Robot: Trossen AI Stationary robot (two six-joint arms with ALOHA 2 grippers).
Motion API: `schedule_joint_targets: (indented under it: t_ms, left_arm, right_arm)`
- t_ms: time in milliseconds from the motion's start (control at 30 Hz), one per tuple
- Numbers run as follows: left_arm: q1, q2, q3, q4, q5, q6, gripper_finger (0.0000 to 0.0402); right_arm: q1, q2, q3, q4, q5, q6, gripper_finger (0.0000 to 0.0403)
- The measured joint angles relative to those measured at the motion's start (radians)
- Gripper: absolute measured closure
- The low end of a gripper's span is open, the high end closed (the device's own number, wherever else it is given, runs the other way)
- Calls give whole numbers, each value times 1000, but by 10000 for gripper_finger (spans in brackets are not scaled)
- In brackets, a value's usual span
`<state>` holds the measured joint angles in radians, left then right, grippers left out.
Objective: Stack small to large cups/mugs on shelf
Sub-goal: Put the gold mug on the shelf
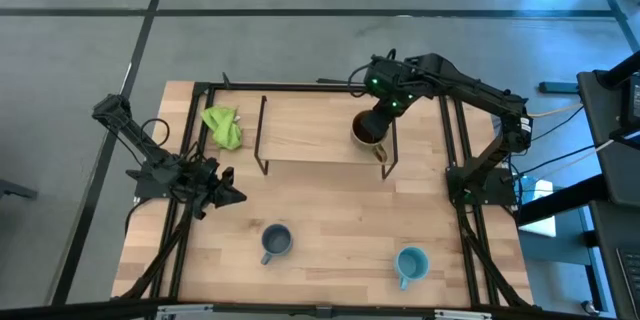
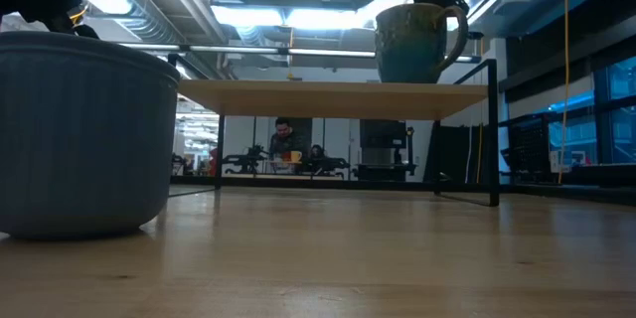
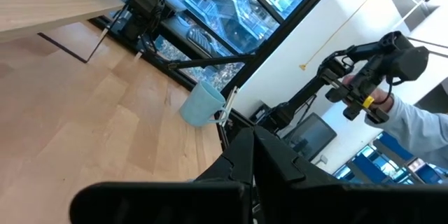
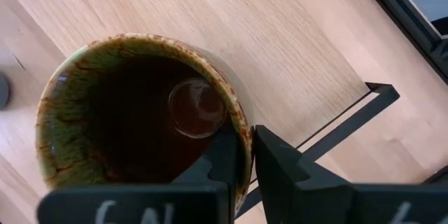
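The brown-olive mug with a dark inside stands upright on the light-wood shelf near its right end; it also shows in the low view. My right gripper is shut on it from above. The grey-blue mug and the sky-blue mug stand on their bases on the tabletop near the front edge. My left gripper is shut and empty, well above the table's left side. My right gripper pinches the mug's rim wall, one finger inside the mug and one outside. The fingers come from above, pointing down. The mug is upright, and its base meets the shelf top in the low view.
A green cloth lies on the table left of the shelf. The shelf's black wire legs stand at both its ends. A black frame runs around the tabletop. A person's hand holds a controller beyond the table.
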<state>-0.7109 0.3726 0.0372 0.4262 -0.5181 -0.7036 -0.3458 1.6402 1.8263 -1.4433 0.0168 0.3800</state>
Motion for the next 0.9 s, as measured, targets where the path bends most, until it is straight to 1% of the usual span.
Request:
schedule_joint_targets:
  t_ms: [133, 333, 900]
  left_arm:
    - [0, 0, 0, 0, -21, 0, 400]
    - [0, 0, 0, 0, -21, 0, 398]
    - [0, 0, 0, 0, -13, -1, 398]
  right_arm:
    - [-8, 0, 0, 5, -2, 0, 356]
    - [-8, 0, 0, 13, -5, 0, 349]
    - [-8, 2, 0, 42, -13, -20, 347]
